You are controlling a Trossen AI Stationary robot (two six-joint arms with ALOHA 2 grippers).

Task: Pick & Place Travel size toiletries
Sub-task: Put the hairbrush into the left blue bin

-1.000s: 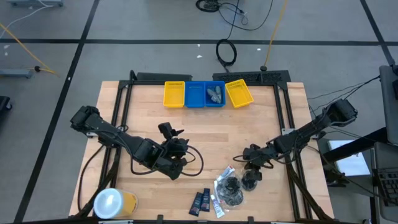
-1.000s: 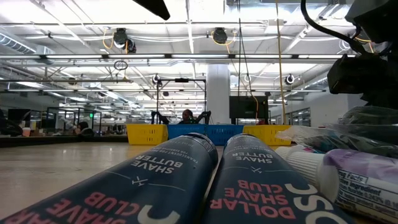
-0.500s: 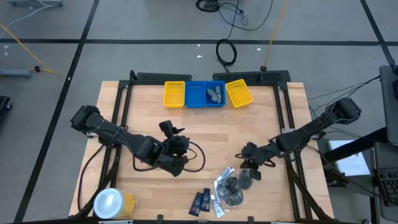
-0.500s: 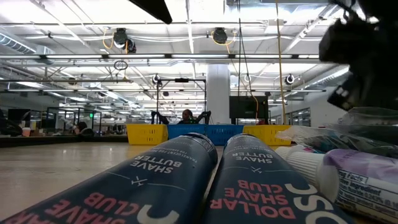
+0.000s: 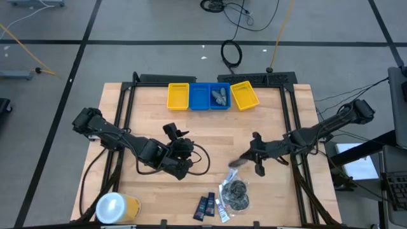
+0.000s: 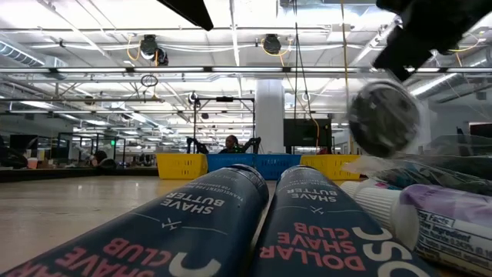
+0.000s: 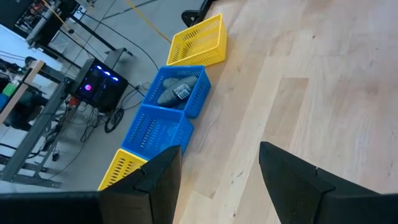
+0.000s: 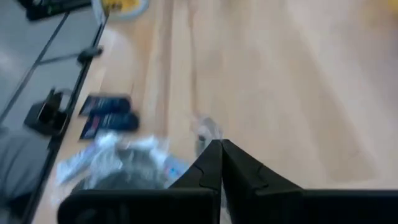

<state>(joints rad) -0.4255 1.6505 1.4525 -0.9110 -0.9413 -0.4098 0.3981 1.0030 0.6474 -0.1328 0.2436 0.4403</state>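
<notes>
My right gripper (image 5: 255, 160) is shut tight on the edge of a clear pouch (image 5: 235, 161), which hangs off the worktop (image 5: 210, 137) just above the heap. In the low view the pouch's dark round contents (image 6: 383, 118) dangle clear of the pile, so I judge the pick done and the carry just starting. The other toiletries lie at the near edge: another pouch (image 5: 234, 194), two navy packets (image 5: 205, 205) and a white tube (image 5: 220, 210). My left gripper (image 5: 180, 154) waits over the worktop's left middle, jaws half open and holding nothing.

The trays sit at the far edge; the blue tray (image 5: 219, 98) already holds grey items, with a yellow tray (image 5: 245, 95) just to its right. Next I should swing across the bare wood, keep the limp pouch from snagging, and let go only once my left gripper has taken hold of it; which tray it is bound for I cannot tell.
</notes>
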